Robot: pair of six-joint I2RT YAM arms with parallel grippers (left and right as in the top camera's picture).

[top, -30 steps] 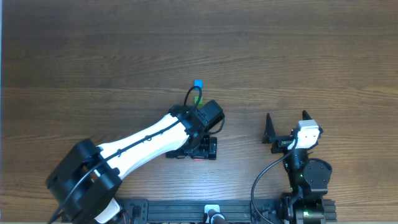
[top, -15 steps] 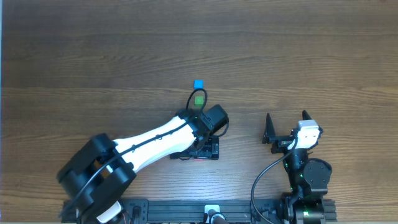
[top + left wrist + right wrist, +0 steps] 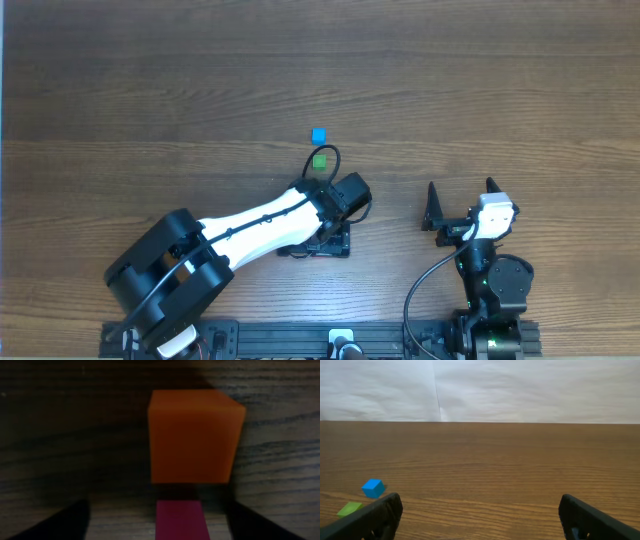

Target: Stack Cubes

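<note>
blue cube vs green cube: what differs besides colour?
The blue cube lies farther from the arm bases than the green cube. In the top view the left arm's cable arcs around the green cube; the blue cube is clear of it. Both: similar size, on the table, apart, unstacked.

Cubes: four. One blue cube (image 3: 319,136), one green cube (image 3: 319,161), one orange cube (image 3: 192,435), one magenta cube (image 3: 180,521), last only partly seen. Arms: two, left arm (image 3: 250,225) and right arm (image 3: 488,265). Grippers: two, left gripper (image 3: 158,512) and right gripper (image 3: 460,190), two fingers each. Wooden worktop (image 3: 150,80): one.
</note>
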